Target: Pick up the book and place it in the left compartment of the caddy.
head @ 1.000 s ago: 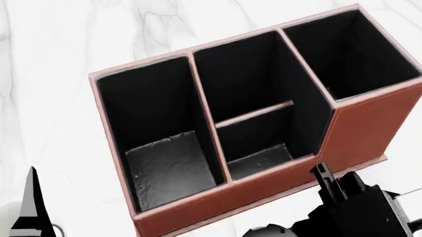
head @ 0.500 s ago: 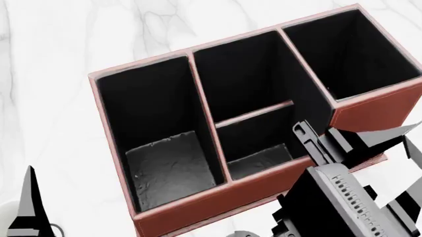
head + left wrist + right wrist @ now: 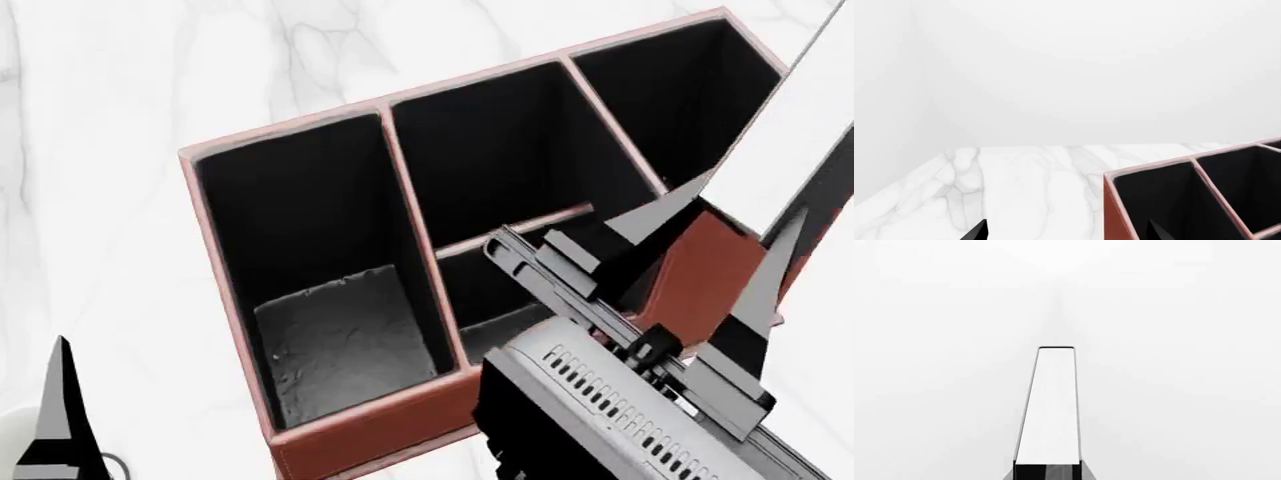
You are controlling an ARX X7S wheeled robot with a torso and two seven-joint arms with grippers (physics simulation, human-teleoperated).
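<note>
One right claw seemingly clamped on book, above caddy, left compartment unobstructed, left claw apart.

One reddish-brown leather-look caddy with black lining stands on one white marble table. It has four sections. One thin black-covered book with white pages shows.

My right arm carries a light grey housing with a row of narrow vent slots, mounted on matte black bracketry. The right pincer has black-and-grey wedge fingers. The left pincer shows one tapering black finger with pale stripes.
</note>
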